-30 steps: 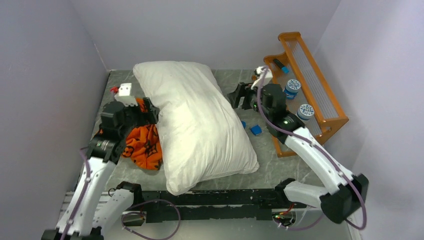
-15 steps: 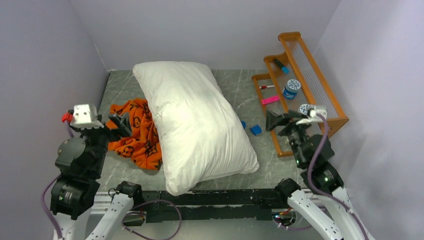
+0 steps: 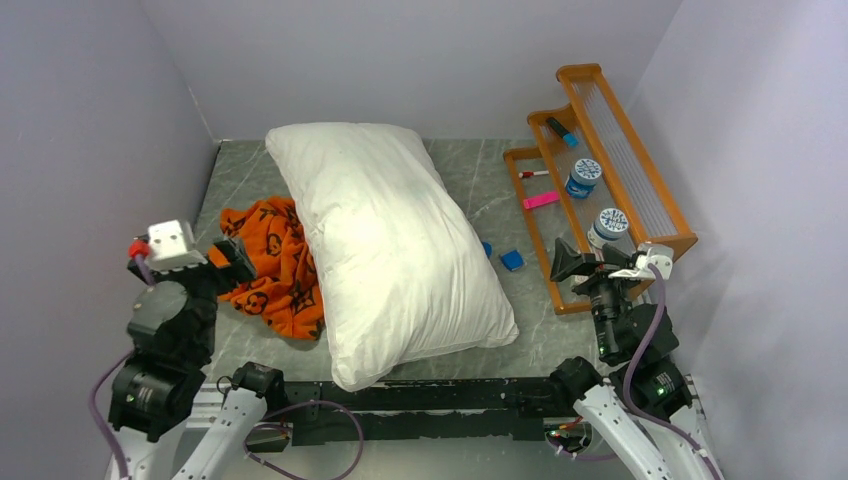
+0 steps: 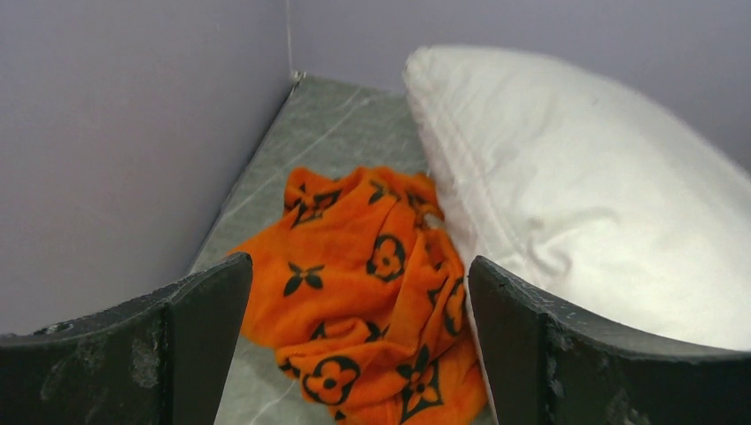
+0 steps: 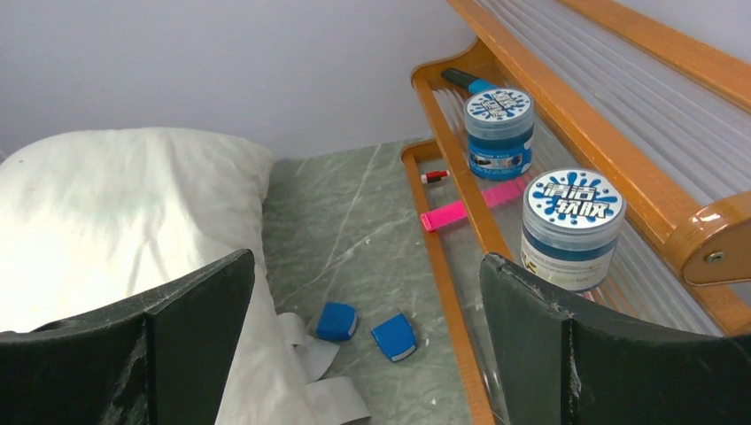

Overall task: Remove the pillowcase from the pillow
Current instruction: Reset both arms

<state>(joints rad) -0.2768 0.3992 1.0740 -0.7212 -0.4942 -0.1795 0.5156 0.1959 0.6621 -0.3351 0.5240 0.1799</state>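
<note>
Lying crumpled and soft on the grey marbled surface (image 3: 470,190), the orange monogrammed pillowcase (image 3: 275,265) is resting against the plump white pillow (image 3: 390,240), fully off it. Pale lilac walls (image 3: 420,60) are enclosing everything. Raised near the front edge, the left fingers (image 4: 177,354) are pointing at the pillowcase and the right fingers (image 5: 177,336) at an orange wooden rack (image 3: 650,165), both pairs spread wide, holding nothing.
</note>
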